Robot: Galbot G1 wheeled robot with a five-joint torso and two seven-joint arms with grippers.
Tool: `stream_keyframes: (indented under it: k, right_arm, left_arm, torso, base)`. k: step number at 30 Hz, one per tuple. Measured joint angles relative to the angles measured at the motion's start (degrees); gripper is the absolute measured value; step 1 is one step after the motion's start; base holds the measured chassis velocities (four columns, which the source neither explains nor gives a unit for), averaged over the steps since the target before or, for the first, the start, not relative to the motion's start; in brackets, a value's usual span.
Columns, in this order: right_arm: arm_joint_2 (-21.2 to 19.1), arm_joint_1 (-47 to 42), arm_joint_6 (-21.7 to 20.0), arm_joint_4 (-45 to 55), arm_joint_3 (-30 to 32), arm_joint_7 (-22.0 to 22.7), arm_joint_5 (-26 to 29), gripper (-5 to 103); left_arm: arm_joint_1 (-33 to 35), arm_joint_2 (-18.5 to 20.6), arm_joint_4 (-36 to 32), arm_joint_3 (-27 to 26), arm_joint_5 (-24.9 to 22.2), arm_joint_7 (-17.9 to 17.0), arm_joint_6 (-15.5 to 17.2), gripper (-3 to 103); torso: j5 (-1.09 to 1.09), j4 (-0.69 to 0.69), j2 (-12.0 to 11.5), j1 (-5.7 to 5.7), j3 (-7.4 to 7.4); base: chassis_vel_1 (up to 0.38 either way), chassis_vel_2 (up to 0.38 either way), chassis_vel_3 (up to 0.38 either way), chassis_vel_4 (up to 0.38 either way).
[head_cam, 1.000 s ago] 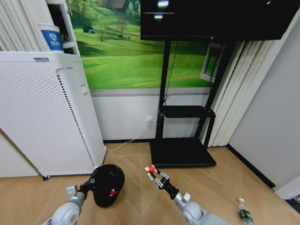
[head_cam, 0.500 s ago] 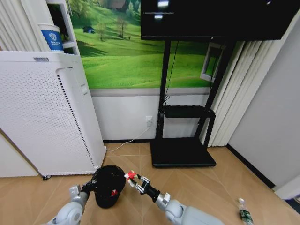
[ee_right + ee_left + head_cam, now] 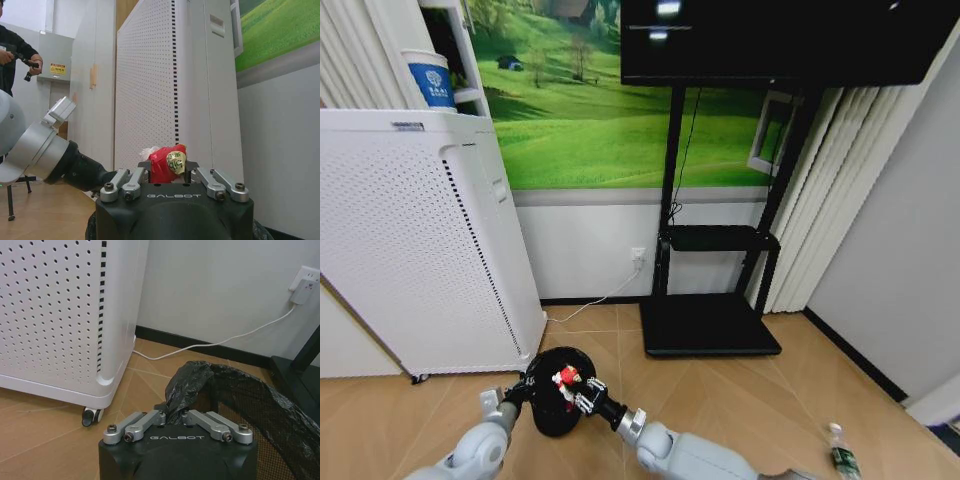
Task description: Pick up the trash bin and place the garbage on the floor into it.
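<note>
Wood floor, lower left of frame: left gripper (image 3: 523,391) pinches the trash bin (image 3: 556,400) by its bag-lined rim. Right gripper (image 3: 572,384) clamps red-and-white garbage (image 3: 564,376) over the bin mouth. Clear bottle (image 3: 839,451) lies lower right.

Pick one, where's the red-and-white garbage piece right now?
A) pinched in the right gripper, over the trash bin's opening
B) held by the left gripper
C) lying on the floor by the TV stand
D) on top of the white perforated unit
A: the right gripper is shut on the red-and-white garbage piece above the trash bin, while the left gripper clamps the bin's bagged rim.
</note>
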Motion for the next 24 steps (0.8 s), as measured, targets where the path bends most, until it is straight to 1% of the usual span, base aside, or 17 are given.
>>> stream_keyframes:
  k: [4, 7, 8, 9, 10, 12, 13, 14, 16, 17, 18, 19, 20, 21, 22, 23, 24]
  right_arm:
    - [0.4, -0.1, 0.0, -0.4, 0.0, 0.4, 0.0, 31]
    - [0.6, -0.8, -0.1, -0.6, 0.1, 1.6, -0.5, 47]
    - [0.6, -0.8, -0.1, -0.6, 0.1, 1.6, -0.5, 47]
    - [0.5, -0.8, -0.2, -0.5, 0.2, 1.8, -0.5, 52]
    - [0.5, -0.8, -0.2, -0.5, 0.2, 1.8, -0.5, 52]
    - [0.3, -0.8, -0.4, -0.6, 0.7, 2.2, -0.7, 63]
    - [0.3, -0.8, -0.4, -0.6, 0.7, 2.2, -0.7, 63]
    - [0.3, -0.8, -0.5, -0.6, 0.8, 2.5, -0.7, 74]
    - [0.3, -0.7, -0.5, -0.6, 0.9, 2.7, -0.7, 74]
    - [0.3, -0.7, -0.5, -0.6, 1.0, 3.0, -0.7, 80]
    - [0.3, -0.7, -0.6, -0.5, 1.2, 3.7, -0.7, 90]
    - [0.3, -0.7, -0.6, -0.5, 1.2, 3.7, -0.7, 90]
    - [0.0, -0.8, -1.0, -0.3, 2.6, 5.2, -0.6, 90]
    - [0.0, -0.8, -1.0, -0.3, 2.6, 5.2, -0.6, 90]
    - [-1.3, -1.0, -1.5, -0.2, 4.2, 5.3, -0.7, 98]
    - [-1.3, -1.0, -1.5, -0.2, 4.2, 5.3, -0.7, 98]
    - [-2.4, -1.2, -1.5, -0.6, 5.8, 5.1, -0.9, 99]
  left_arm:
    - [-0.2, -0.1, 0.1, 0.2, 0.1, 0.0, 0.0, 7]
    - [-0.4, -0.1, 0.2, 0.2, -0.1, 0.0, 0.0, 7]
    - [-0.4, -0.1, 0.2, 0.2, -0.1, 0.0, 0.0, 7]
    - [-0.4, -0.1, 0.2, 0.2, -0.1, 0.0, 0.0, 7]
    - [-0.4, -0.1, 0.2, 0.2, -0.1, 0.0, 0.0, 7]
    - [-0.4, 0.0, 0.2, 0.1, -0.1, 0.2, 0.0, 7]
    - [-0.4, 0.0, 0.2, 0.1, -0.1, 0.2, 0.0, 7]
    - [-0.3, -0.1, 0.3, 0.1, -0.1, 0.2, 0.0, 7]
    - [-0.3, -0.2, 0.4, 0.1, -0.1, 0.3, 0.0, 7]
    - [-0.4, -0.3, 0.4, 0.1, -0.1, 0.3, 0.0, 7]
    - [-0.4, -0.4, 0.4, 0.1, -0.1, 0.3, 0.0, 7]
    - [-0.4, -0.4, 0.4, 0.1, -0.1, 0.3, 0.0, 7]
    - [-0.3, -0.3, 0.4, 0.0, -0.1, 0.3, -0.1, 7]
    - [-0.3, -0.3, 0.4, 0.0, -0.1, 0.3, -0.1, 7]
    - [0.3, -0.2, 0.2, -0.7, -0.1, 0.4, -0.2, 7]
    - [0.3, -0.2, 0.2, -0.7, -0.1, 0.4, -0.2, 7]
    - [1.0, 0.0, 0.1, -1.2, 0.0, 0.6, -0.2, 7]
  torso:
    - [0.01, 0.00, 0.0, 0.00, 0.00]
    - [0.02, 0.00, 0.0, 0.00, 0.00]
    - [0.02, 0.00, 0.0, 0.00, 0.00]
    - [0.01, 0.00, 0.0, 0.00, -0.01]
    - [0.01, 0.00, 0.0, 0.00, -0.01]
    - [0.01, 0.00, 0.0, -0.01, -0.01]
    - [0.01, 0.00, 0.0, -0.01, -0.01]
    - [0.01, 0.00, 0.0, 0.00, 0.00]
    - [0.01, 0.00, 0.0, 0.00, -0.01]
    - [0.01, 0.00, 0.0, 0.00, 0.00]
    - [0.02, 0.00, 0.0, 0.00, 0.00]
    - [0.02, 0.00, 0.0, 0.00, 0.00]
    - [0.02, 0.00, 0.0, 0.00, 0.00]
    - [0.02, 0.00, 0.0, 0.00, 0.00]
    - [0.02, 0.01, 0.0, 0.00, 0.00]
    - [0.02, 0.01, 0.0, 0.00, 0.00]
    - [0.02, 0.00, 0.0, 0.00, 0.00]
  base:
    - [0.000, 0.000, 0.000, 0.000]
    - [0.000, 0.000, 0.000, 0.000]
    - [0.000, 0.000, 0.000, 0.000]
    - [0.000, 0.000, 0.000, 0.000]
    - [0.000, 0.000, 0.000, 0.000]
    - [0.000, 0.000, 0.000, 0.000]
    - [0.000, 0.000, 0.000, 0.000]
    - [0.000, 0.000, 0.000, 0.000]
    - [0.000, 0.000, 0.000, 0.000]
    - [0.000, 0.000, 0.000, 0.000]
    - [0.000, 0.000, 0.000, 0.000]
    - [0.000, 0.000, 0.000, 0.000]
    - [0.000, 0.000, 0.000, 0.000]
    - [0.000, 0.000, 0.000, 0.000]
    - [0.000, 0.000, 0.000, 0.000]
    - [0.000, 0.000, 0.000, 0.000]
    - [0.000, 0.000, 0.000, 0.000]
